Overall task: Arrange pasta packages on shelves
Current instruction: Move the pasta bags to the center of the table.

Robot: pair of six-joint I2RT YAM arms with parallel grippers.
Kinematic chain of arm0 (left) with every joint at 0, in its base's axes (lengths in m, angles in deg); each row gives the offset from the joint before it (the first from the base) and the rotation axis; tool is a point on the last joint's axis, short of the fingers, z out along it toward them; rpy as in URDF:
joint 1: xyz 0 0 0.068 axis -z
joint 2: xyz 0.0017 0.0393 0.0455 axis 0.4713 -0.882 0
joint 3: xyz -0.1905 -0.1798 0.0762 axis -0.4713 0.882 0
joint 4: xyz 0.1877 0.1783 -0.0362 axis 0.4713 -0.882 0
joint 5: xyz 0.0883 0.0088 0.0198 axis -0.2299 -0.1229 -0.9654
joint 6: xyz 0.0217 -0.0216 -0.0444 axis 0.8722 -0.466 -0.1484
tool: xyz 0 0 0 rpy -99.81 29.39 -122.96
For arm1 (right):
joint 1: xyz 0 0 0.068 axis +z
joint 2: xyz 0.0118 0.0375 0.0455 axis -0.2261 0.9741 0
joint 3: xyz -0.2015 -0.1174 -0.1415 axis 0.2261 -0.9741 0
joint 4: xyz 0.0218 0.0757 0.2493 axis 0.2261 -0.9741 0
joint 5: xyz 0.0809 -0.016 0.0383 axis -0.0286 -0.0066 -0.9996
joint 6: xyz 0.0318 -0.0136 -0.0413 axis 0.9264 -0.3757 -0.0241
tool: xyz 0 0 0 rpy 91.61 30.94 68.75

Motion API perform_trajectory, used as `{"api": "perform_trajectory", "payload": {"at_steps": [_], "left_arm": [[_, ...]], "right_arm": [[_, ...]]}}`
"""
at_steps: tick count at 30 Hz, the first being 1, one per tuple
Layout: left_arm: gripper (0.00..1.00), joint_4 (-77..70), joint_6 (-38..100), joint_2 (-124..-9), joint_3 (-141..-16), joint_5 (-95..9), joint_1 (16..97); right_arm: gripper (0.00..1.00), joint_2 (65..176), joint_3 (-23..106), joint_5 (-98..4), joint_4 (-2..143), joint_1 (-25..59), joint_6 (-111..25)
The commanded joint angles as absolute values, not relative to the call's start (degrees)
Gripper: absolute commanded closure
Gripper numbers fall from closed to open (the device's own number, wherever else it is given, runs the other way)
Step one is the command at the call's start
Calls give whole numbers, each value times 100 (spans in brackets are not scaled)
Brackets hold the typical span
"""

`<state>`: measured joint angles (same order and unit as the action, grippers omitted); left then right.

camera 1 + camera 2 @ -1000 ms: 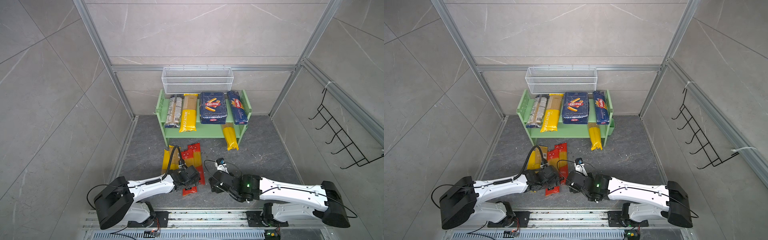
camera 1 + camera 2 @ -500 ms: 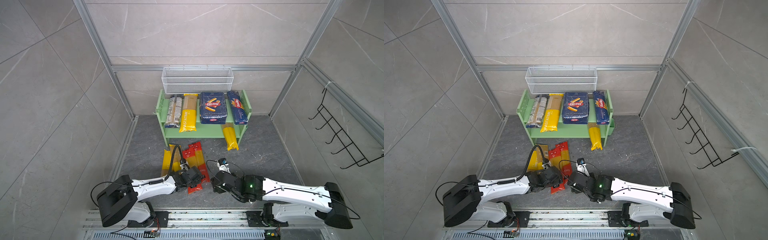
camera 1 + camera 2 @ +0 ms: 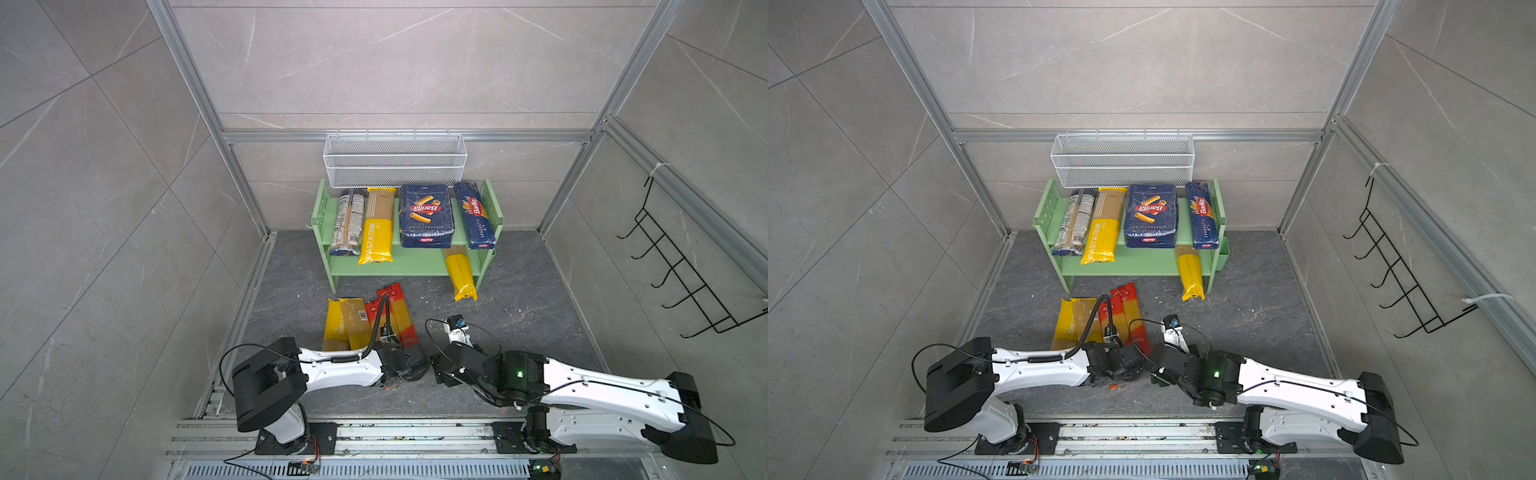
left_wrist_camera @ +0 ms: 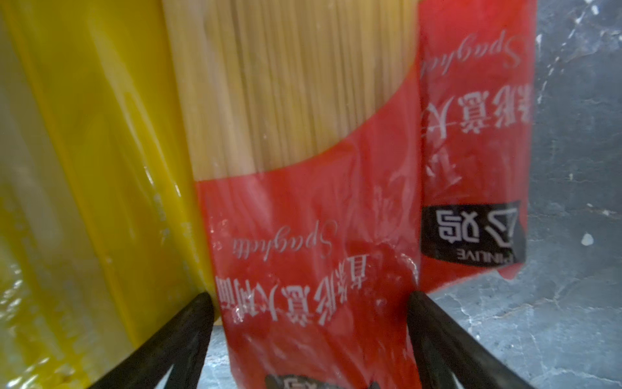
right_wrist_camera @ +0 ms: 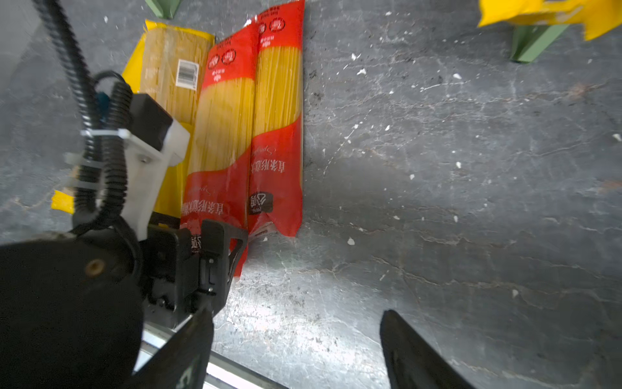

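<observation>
The light green shelves (image 3: 415,266) stand at the back. Their top board carries a clear brownish bag (image 3: 347,220), a yellow spaghetti bag (image 3: 376,232), a wide blue Barilla pack (image 3: 426,216) and a narrow one (image 3: 476,216). Another yellow bag (image 3: 459,274) juts from the lower board. On the floor, two yellow bags (image 3: 345,322) lie beside two red spaghetti bags (image 5: 279,101). My left gripper (image 3: 401,357) (image 4: 311,299) is open wide across the near end of the left red bag (image 4: 303,242), its fingertips (image 4: 203,306) against the bag's edges. My right gripper (image 3: 440,370) (image 5: 296,316) hangs open over bare floor beside it.
A white wire basket (image 3: 395,160) hangs above the shelves and a black hook rack (image 3: 681,266) is on the right wall. Aluminium rails (image 3: 374,432) run along the front under both arm bases. The two wrists are close together.
My left gripper has shifted right with the red bag's near end, swinging that bag in line beside the other red one. The right arm has edged slightly right.
</observation>
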<state>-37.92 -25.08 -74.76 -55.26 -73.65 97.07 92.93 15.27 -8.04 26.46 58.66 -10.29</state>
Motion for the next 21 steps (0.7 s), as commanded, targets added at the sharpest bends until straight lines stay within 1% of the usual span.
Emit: {"api": "perform_trajectory", "payload": {"at_steps": [1, 3, 7, 10, 13, 15, 17, 19, 21], "left_arm": [[17, -3993, -2882, -7918, -5490, -6556, 9817], [26, -4199, -2945, -7965, -5513, -6580, 9811], [29, -4263, -3268, -7528, -4973, -6606, 9817], [32, -4491, -3598, -6882, -4404, -6727, 9817], [32, -5054, -3879, -6127, -4028, -6909, 9826], [31, -5458, -4005, -5568, -3863, -7011, 9826], [26, -5661, -4009, -5166, -3822, -7072, 9826], [19, -5754, -3952, -5000, -3896, -7102, 9834], [15, -5810, -3799, -5116, -4133, -7120, 9860]], "right_arm": [[20, 8946, 1415, -578, 2283, 5892, -1017], [19, 8828, 1409, -560, 2203, 5892, -1033], [19, 8805, 1434, -524, 2113, 5892, -1054], [19, 8831, 1435, -533, 2154, 5892, -1092], [19, 8895, 1449, -533, 2195, 5891, -1131], [19, 8966, 1458, -533, 2227, 5889, -1150], [19, 9035, 1467, -540, 2258, 5892, -1168], [19, 9076, 1475, -542, 2300, 5891, -1177], [19, 9095, 1497, -546, 2291, 5892, -1190]]}}
